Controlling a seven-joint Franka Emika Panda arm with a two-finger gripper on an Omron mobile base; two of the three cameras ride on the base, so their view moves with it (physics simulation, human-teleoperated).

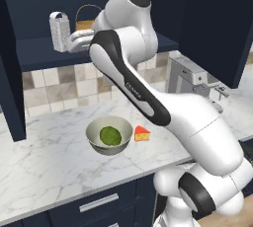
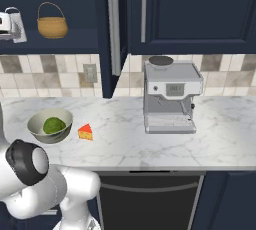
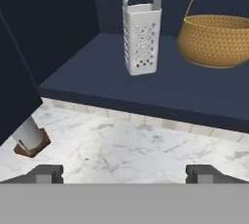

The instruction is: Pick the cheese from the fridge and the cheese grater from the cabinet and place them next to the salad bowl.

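Grater [image 3: 141,32] stands upright, handle up, left of the basket [image 3: 216,40]; fingers [image 3: 44,173] spread wide. Right base view adds a coffee machine [image 2: 170,97].

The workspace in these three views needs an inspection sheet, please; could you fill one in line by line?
Surface: white marble counter, with a tiled backsplash behind it.
Job's things: cheese lies on the counter just beside the salad bowl, apart from it; cheese grater stands upright on the open cabinet's shelf.
Clutter: woven basket on the same shelf beside the grater; silver coffee machine on the counter.
Hand: hand open, holding nothing, pointed at the grater and short of it.
Cables: nothing seen.
Surroundings: navy wall cabinets above, navy drawer below the counter, wall outlet on the backsplash.
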